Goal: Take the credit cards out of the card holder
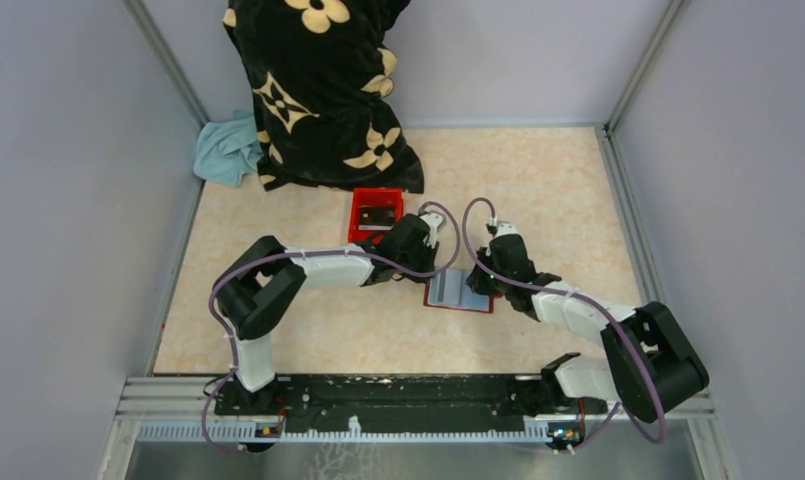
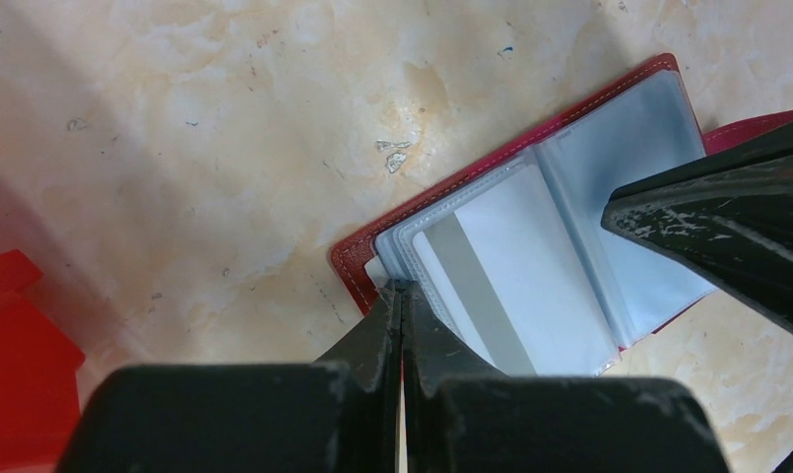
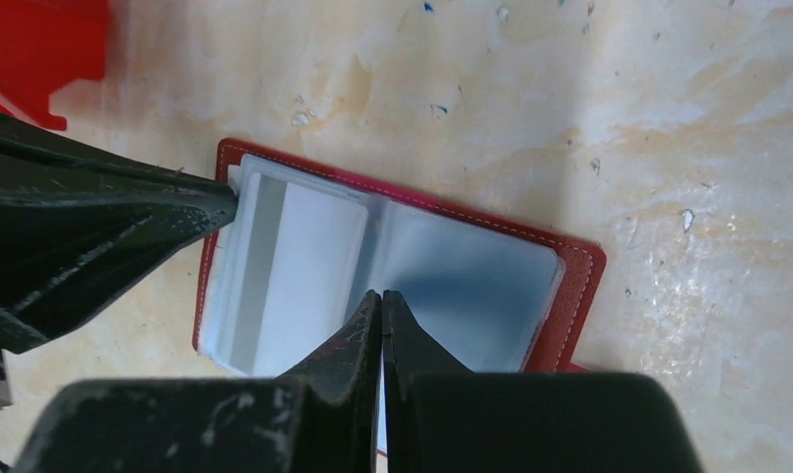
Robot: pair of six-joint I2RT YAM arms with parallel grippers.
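The dark red card holder [image 1: 460,291] lies open on the table, its clear sleeves facing up [image 2: 358,258] [image 3: 574,281]. A pale blue-grey credit card [image 2: 510,286] with a grey stripe sits in the left sleeve [image 3: 274,256]. A pale card corner [image 2: 375,271] sticks out at the holder's left edge. My left gripper [image 2: 402,288] is shut with its tips on that edge, at the corner; it also shows in the right wrist view [image 3: 230,197]. My right gripper [image 3: 381,296] is shut and its tips are over the right sleeve, just right of the holder's middle fold [image 1: 475,285].
A bright red plastic open box [image 1: 376,213] [image 2: 18,335] stands just behind the left gripper [image 3: 37,39]. A black flowered bag [image 1: 318,90] and a teal cloth [image 1: 228,150] lie at the back left. Grey walls enclose the table.
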